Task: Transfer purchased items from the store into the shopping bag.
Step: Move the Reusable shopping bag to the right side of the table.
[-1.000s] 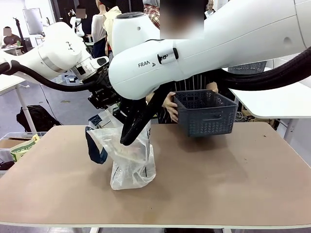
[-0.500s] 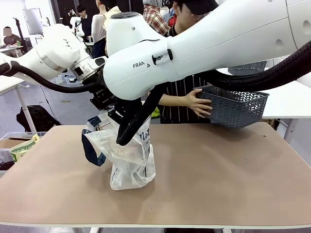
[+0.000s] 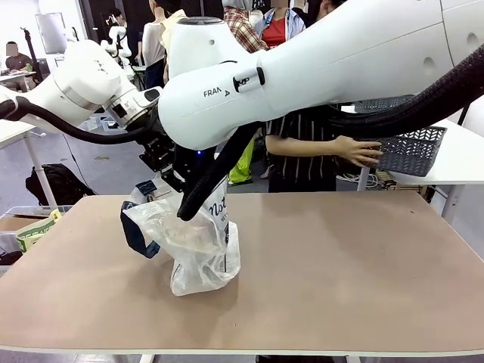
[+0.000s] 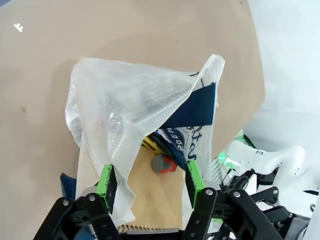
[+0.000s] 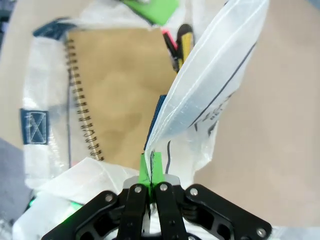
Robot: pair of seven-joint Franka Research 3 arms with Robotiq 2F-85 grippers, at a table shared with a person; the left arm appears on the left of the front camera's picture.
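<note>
The shopping bag [image 3: 198, 253] stands on the table's left half, white and crinkly with a navy handle [image 3: 134, 227]. My right gripper [image 5: 151, 169] is shut on the bag's rim and holds it up. My left gripper [image 4: 150, 179] is open at the bag's mouth, with film draped over one green pad [image 4: 106, 180]. Inside lie a tan spiral notebook [image 5: 112, 105], a yellow-and-black slim item [image 5: 183, 44] and a small red thing [image 4: 164, 163]. A person's hand holds the dark basket [image 3: 412, 150] at the far right, off my table.
The brown table [image 3: 348, 265] stretches bare to the right of the bag. A white side table [image 3: 454, 162] sits behind on the right, under the basket. My right arm's big white link [image 3: 302, 76] crosses above the bag. People stand behind the table.
The person has carried the basket from over the table's far edge rightwards to the white side table. The bag's mouth has shifted slightly left and been drawn up.
</note>
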